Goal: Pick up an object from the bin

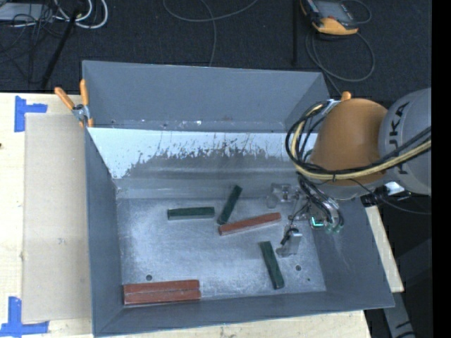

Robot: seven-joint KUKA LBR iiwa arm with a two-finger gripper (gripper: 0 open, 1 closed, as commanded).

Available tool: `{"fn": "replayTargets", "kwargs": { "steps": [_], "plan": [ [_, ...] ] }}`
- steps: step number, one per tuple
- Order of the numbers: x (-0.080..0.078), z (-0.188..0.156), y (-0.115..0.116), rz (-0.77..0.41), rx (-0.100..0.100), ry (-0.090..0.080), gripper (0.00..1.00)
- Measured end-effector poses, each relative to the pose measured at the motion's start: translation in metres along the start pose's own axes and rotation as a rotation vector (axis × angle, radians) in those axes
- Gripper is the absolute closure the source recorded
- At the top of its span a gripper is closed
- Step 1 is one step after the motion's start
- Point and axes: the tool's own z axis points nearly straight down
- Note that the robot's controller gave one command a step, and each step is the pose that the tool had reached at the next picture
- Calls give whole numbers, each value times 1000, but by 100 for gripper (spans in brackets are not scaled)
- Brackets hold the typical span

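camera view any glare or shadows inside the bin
Camera view: a pale sheen runs along the back wall of the bin; the floor is evenly lit, and the red-brown bar at its near left casts hardly any shadow.

Dark floor (211, 44); loose cables (90, 9); orange device (330, 17).

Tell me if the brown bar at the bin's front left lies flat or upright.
Flat: the brown bar lies lengthwise on the bin floor, beside the front wall.
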Motion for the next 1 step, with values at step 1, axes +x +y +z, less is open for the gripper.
{"fn": "replayTargets", "kwargs": {
  "steps": [1],
  "plan": [
    [-48, 79, 5, 88, -1, -1, 0]
  ]
}}
